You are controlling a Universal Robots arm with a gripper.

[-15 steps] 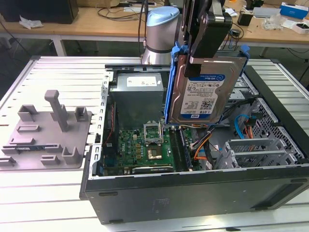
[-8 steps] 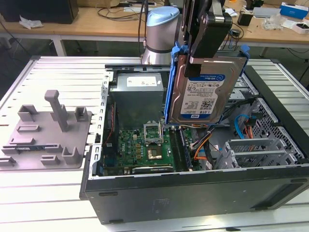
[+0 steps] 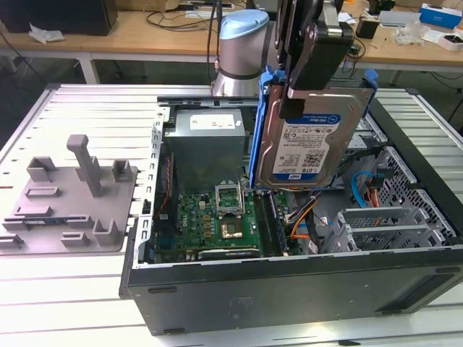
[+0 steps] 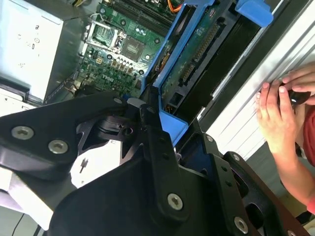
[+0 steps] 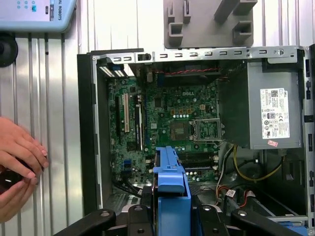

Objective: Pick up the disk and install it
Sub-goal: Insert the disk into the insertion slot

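Observation:
The disk (image 3: 311,141), a silver hard drive with a white-and-blue label and a blue plastic frame, hangs upright above the open computer case (image 3: 289,282). My gripper (image 3: 307,90) is shut on its upper part, one black finger across the labelled face. In the second wrist view the disk (image 4: 197,54) shows its green circuit side and blue frame beyond my gripper (image 4: 147,110). In the first wrist view the disk's blue frame edge (image 5: 171,184) points down toward the motherboard (image 5: 167,123).
Inside the case lie the motherboard (image 3: 217,217), a grey power supply box (image 3: 206,141) and metal drive bays (image 3: 391,224) with orange and blue cables. A grey plastic fixture (image 3: 72,195) sits at the exterior view's left. A person's hands (image 4: 280,108) rest beside the case.

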